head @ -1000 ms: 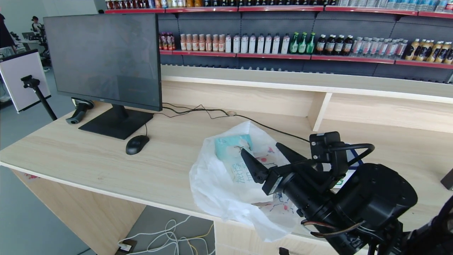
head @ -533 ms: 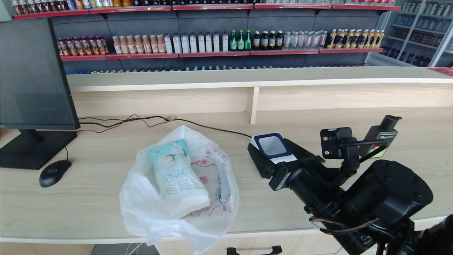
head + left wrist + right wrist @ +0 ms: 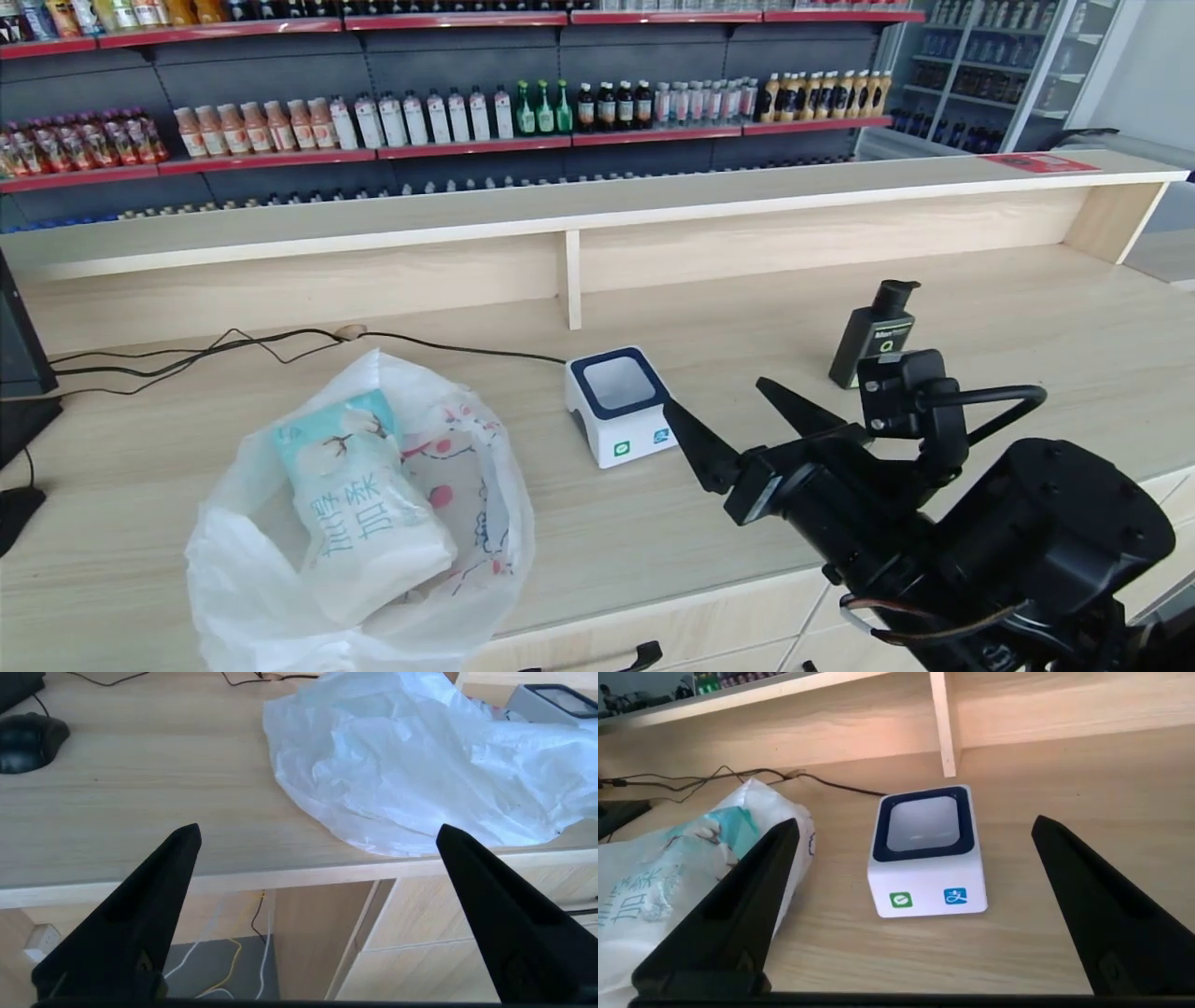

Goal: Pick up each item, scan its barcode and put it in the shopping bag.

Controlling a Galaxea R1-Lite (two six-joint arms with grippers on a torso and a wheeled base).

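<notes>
A white plastic shopping bag (image 3: pixel 233 579) lies open on the wooden counter at the left, with a teal and white packet (image 3: pixel 355 504) inside. A white scanner (image 3: pixel 618 403) with a dark blue rim stands at the middle. A dark bottle (image 3: pixel 873 336) stands upright farther right. My right gripper (image 3: pixel 714 394) hovers open and empty just right of the scanner, which faces it (image 3: pixel 926 863) between the fingers. My left gripper (image 3: pixel 318 838) is open and empty off the counter's front edge, facing the bag (image 3: pixel 420 756).
A monitor edge (image 3: pixel 14 345) and a mouse (image 3: pixel 19 518) sit at the far left, and cables (image 3: pixel 233 345) trail along the back. A raised ledge (image 3: pixel 653 201) with an upright divider (image 3: pixel 569 280) bounds the counter's rear. Bare counter lies between scanner and bottle.
The head camera has swung to the right, so the monitor has mostly left the picture and the bottle has come in. My open right gripper has gone from above the bag to beside the scanner.
</notes>
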